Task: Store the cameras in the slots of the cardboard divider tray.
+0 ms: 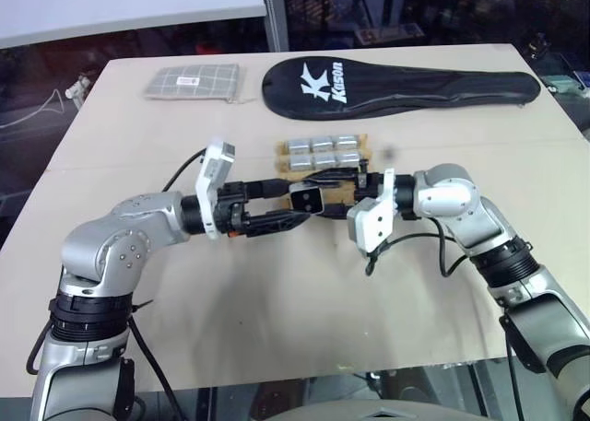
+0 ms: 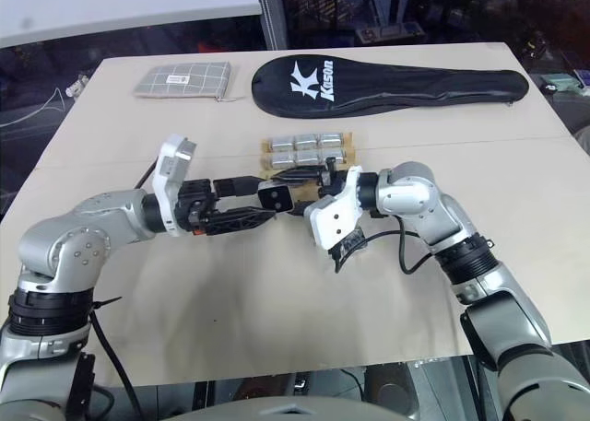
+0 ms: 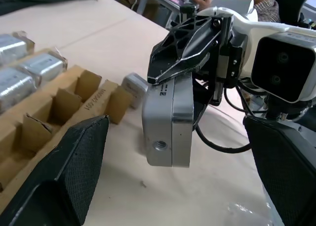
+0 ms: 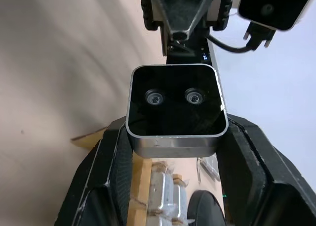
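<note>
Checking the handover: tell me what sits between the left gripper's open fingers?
A camera, held by the right gripper, hangs between the left gripper's open fingers, untouched, in the left wrist view.

Both eye views look forward and down from the robot's head over the counter (image 1: 277, 292), taking in the cardboard divider tray (image 1: 324, 168) from some way off. The left wrist view looks close along the left hand (image 3: 173, 176) at the camera (image 3: 168, 119) beside the tray. The right wrist view looks along the right hand (image 4: 175, 152) straight onto that camera's dark lens face, very near, the tray behind it.
</note>
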`<state>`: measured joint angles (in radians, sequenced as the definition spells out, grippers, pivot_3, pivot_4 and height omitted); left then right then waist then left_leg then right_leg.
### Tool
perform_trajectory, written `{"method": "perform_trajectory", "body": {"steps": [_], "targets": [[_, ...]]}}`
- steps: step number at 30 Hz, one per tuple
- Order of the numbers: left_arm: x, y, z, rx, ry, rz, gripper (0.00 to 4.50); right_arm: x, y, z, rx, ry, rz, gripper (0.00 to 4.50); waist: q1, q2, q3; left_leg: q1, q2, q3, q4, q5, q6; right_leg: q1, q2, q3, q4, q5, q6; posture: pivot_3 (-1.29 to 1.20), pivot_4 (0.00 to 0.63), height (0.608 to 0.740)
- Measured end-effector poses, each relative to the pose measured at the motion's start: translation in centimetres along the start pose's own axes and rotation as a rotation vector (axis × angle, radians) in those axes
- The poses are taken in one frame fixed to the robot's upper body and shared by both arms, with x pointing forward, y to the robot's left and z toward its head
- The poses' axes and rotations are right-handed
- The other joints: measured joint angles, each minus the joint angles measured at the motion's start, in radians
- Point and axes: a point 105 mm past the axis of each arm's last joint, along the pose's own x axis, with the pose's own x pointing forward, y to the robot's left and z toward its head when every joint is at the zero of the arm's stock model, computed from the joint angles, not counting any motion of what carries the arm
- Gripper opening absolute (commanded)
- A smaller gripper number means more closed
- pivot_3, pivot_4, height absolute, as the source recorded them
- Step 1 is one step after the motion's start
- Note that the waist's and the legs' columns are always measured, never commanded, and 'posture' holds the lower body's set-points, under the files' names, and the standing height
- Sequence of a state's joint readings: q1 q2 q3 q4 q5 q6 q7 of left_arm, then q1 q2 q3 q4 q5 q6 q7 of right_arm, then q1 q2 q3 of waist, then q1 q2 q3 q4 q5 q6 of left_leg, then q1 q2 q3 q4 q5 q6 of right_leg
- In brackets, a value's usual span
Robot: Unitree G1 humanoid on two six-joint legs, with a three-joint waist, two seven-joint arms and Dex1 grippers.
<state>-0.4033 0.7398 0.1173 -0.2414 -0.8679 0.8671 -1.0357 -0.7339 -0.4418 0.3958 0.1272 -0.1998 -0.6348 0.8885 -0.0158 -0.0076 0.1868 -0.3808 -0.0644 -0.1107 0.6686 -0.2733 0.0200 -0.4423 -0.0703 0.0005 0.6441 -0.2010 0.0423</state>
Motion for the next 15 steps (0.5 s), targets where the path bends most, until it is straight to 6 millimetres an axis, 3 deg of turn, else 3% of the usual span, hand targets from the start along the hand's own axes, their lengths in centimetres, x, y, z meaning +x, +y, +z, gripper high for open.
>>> {"method": "perform_trajectory", "body": {"steps": [15], "targets": [[0.14,0.15,-0.02,-0.015,-0.016,-0.008,4.5,0.04,-0.06,-0.52,0.068,0.032,-0.034,1.87,0.0,0.0,0.0,0.0,0.0,0.0,0.0,0.0,0.0,0.0,0.0,0.0,0.001,0.0,0.0,0.0,0.15,0.74]]}}
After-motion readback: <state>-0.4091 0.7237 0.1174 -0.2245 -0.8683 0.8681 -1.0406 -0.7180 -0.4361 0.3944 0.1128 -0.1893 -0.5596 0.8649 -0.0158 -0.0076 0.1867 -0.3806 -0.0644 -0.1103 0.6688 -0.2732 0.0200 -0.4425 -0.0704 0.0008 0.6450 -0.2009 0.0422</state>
